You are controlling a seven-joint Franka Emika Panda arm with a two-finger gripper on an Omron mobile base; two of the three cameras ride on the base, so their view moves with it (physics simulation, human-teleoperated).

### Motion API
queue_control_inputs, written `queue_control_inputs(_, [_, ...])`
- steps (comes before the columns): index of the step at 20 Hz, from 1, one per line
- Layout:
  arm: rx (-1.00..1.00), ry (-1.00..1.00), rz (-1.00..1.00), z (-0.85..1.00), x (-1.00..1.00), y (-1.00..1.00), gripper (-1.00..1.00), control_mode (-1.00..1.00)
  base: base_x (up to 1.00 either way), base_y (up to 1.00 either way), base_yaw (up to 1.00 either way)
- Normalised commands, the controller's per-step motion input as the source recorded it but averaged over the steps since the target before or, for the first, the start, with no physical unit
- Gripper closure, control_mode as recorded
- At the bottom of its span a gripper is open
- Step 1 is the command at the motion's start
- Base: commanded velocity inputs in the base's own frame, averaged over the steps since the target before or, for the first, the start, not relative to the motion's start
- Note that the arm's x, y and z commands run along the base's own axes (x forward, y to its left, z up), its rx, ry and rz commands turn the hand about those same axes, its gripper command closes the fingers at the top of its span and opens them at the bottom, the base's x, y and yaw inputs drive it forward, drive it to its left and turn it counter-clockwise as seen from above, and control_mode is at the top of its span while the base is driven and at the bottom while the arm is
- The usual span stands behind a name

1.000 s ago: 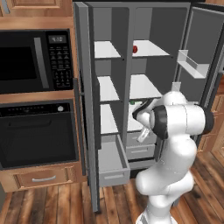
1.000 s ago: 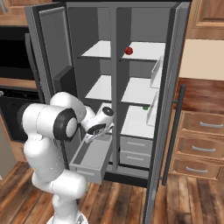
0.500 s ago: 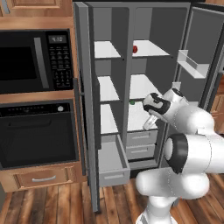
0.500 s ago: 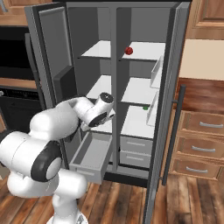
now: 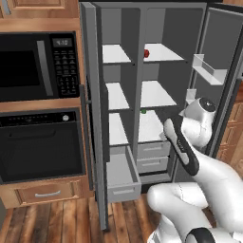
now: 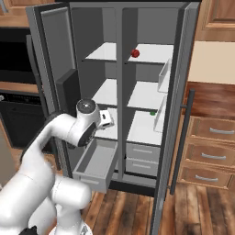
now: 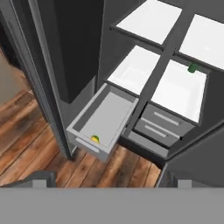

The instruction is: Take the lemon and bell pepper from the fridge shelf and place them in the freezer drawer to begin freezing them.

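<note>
- Your gripper (image 6: pixel 106 118) has swung up and away from the freezer drawer (image 5: pixel 122 176) over the last second: it was low at the drawer's mouth, and now it rides at the height of the middle shelves, looking down into the fridge. Whether its jaws are open or closed you can't tell; nothing shows between the tips in the hand view, so you're probably carrying nothing.
- That drawer stands pulled out, and the lemon (image 7: pixel 95 139) sits inside it, near the front wall. So, by my read, half your job is done: one fruit dropped, one to go.
- Up top, the fridge shelf (image 6: pixel 153 54) holds the bell pepper (image 6: pixel 135 53), close to the central divider, untouched.
- Relative to your gripper, the lemon lies well below, and the pepper sits well above and deeper in, so expect a climb and a reach inward next.
</note>
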Motion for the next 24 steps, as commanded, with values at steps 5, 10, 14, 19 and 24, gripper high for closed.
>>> queue_control_inputs(5, [0.0,-0.01,-0.29,0.11,-0.99,0.27,-1.0,-1.0,0.0,0.0,0.0])
queue_control_inputs(10, [0.0,0.0,-0.24,0.0,-0.79,0.38,-1.0,-1.0,0.0,0.0,0.0])
queue_control_inputs(14, [0.0,0.01,-0.15,-0.16,-0.42,0.29,-1.0,-1.0,0.0,0.0,0.0])
queue_control_inputs(19, [0.03,0.03,-0.02,-0.18,-0.19,0.1,-1.0,-1.0,0.0,0.0,0.0])
queue_control_inputs(24, [0.03,0.0,0.0,-0.1,0.0,-0.17,-1.0,1.0,0.03,-0.35,0.01])
